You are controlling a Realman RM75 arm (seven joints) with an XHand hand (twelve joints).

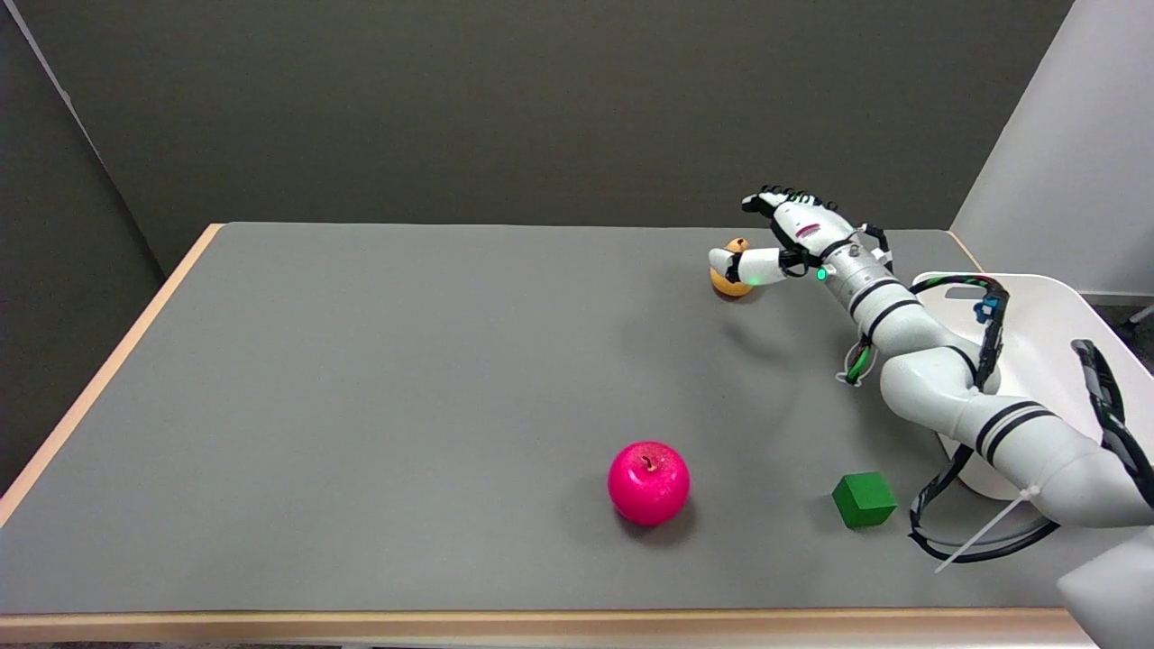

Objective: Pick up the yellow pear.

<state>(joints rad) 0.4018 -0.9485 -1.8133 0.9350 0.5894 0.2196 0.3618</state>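
Observation:
The yellow-orange pear (728, 282) stands on the grey table (361, 379) near its far right corner. My right hand (786, 236) is just to the right of it, palm side toward the fruit. The thumb lies across the pear's front, covering part of it. The other fingers are stretched out above and behind the pear, apart from it. The pear is not lifted and nothing is held in the hand.
A bright pink apple (648, 482) sits near the front middle of the table. A green cube (864, 499) lies to its right, close under my right arm. A white basket (1037, 361) stands at the right edge.

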